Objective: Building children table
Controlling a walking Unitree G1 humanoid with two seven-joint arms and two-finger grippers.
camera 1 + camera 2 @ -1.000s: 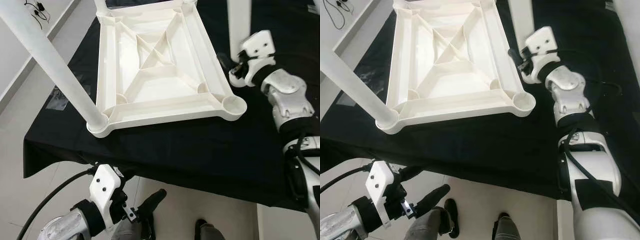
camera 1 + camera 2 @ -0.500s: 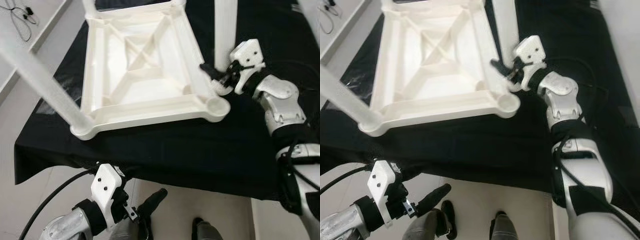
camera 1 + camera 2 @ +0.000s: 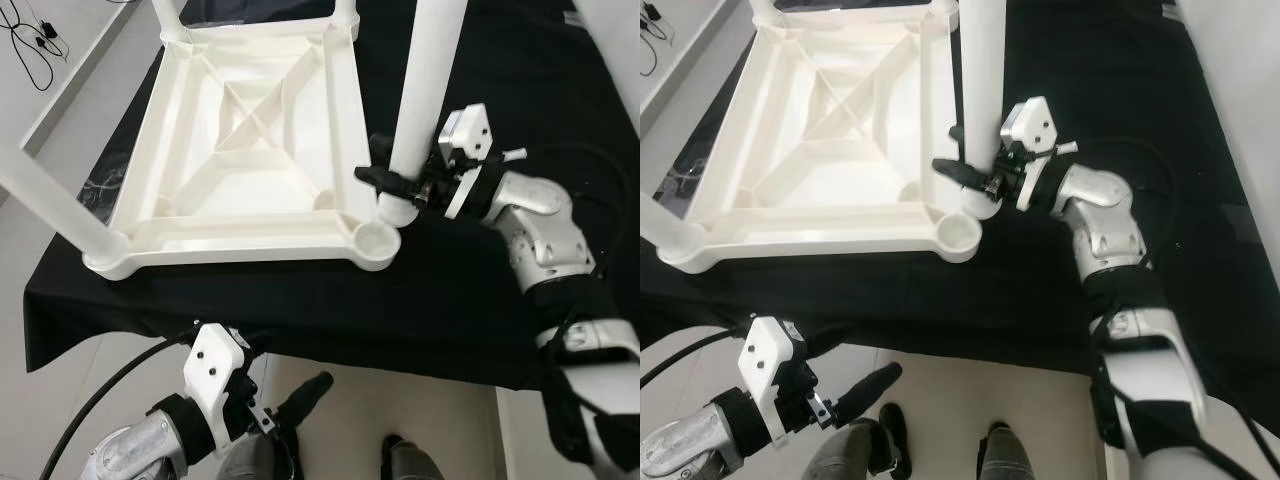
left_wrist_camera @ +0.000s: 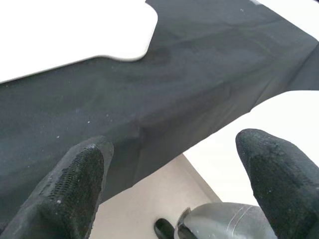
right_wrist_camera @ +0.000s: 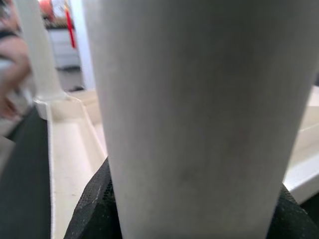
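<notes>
Right arm outstretched, fingers clamping leg.

the right arm reaches forward and bends inward at the elbow, its silver forearm turned toward the robot's left. the right hand is clamped around a leg, one black finger on each side of it, near its lower end; in the right wrist view both fingers press against its sides. the left arm hangs low near the robot's body, and the left hand has its two fingers spread wide, holding nothing.
</notes>
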